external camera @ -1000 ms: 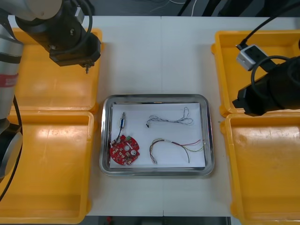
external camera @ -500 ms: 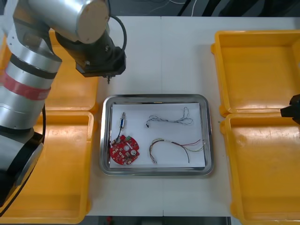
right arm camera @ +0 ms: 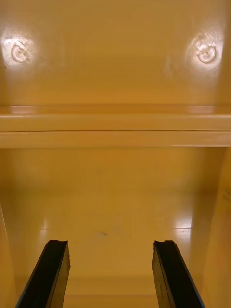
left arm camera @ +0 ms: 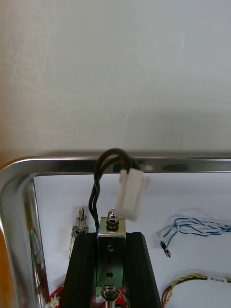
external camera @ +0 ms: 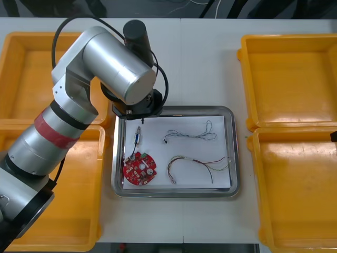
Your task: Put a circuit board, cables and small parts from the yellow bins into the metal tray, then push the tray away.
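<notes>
Now the left fingers (left arm camera: pixel 84 264) clamp a small metal part (left arm camera: pixel 111 226) with a black cable (left arm camera: pixel 96 192) at 10 o'clock over the metal tray (left arm camera: pixel 72 161), right fingers (right arm camera: pixel 50 274) spread wide above a yellow bin (right arm camera: pixel 115 72).

White-lined tray (external camera: pixel 236 158), yellow bins (external camera: pixel 289 79), red circuit board (external camera: pixel 139 168), blue-white cable (external camera: pixel 184 135), silver small metal part (left arm camera: pixel 111 240)

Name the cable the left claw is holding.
The black cable, on the small metal part clamped in the left claw; the blue-white cable and red-yellow cable lie in the tray.
</notes>
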`<action>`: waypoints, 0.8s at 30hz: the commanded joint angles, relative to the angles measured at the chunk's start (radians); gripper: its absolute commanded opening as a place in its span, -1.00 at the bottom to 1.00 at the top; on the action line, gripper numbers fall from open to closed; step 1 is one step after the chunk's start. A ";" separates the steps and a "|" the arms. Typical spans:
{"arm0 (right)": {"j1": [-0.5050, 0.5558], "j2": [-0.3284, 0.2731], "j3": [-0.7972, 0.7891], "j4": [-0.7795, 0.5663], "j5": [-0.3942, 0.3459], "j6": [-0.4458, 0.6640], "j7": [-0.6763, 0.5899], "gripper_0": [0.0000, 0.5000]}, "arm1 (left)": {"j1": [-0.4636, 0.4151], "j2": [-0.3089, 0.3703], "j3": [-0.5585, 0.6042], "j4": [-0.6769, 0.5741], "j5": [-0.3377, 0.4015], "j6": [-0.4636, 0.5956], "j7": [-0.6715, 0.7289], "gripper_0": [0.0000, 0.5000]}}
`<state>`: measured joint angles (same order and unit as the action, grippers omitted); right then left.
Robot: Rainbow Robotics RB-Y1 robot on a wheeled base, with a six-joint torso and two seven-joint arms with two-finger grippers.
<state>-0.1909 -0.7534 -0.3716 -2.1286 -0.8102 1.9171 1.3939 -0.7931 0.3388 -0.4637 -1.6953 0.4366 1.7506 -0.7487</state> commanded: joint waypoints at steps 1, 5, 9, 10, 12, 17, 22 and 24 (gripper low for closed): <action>0.018 -0.044 -0.039 0.010 0.017 0.003 -0.019 1.00 | 0.043 -0.020 -0.064 -0.038 -0.030 -0.045 0.046 -1.00; 0.021 -0.044 -0.036 0.013 0.025 0.003 -0.021 1.00 | 0.071 -0.020 -0.096 -0.038 -0.042 -0.077 0.048 -1.00; 0.018 -0.044 -0.036 0.015 0.020 0.003 -0.024 1.00 | 0.104 -0.018 -0.121 -0.038 -0.070 -0.129 0.049 -1.00; 0.021 -0.044 -0.036 0.013 0.019 0.003 -0.026 1.00 | 0.114 -0.017 -0.127 -0.038 -0.075 -0.140 0.048 -1.00; 0.021 -0.044 -0.036 0.013 0.016 0.003 -0.026 1.00 | 0.120 -0.017 -0.135 -0.038 -0.082 -0.151 0.049 -1.00; 0.021 -0.044 -0.036 0.013 0.009 0.003 -0.029 1.00 | 0.121 -0.017 -0.147 -0.038 -0.085 -0.152 0.057 -1.00; 0.021 -0.044 -0.036 0.013 0.002 0.003 -0.029 1.00 | 0.121 -0.017 -0.148 -0.038 -0.085 -0.152 0.066 -0.06; 0.018 -0.044 -0.036 0.013 0.000 0.003 -0.029 1.00 | 0.121 -0.017 -0.148 -0.038 -0.087 -0.152 0.071 0.69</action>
<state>-0.1828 -0.7536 -0.3786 -2.1127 -0.7990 1.9171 1.3937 -0.6770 0.3387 -0.5966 -1.6955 0.3623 1.6091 -0.7477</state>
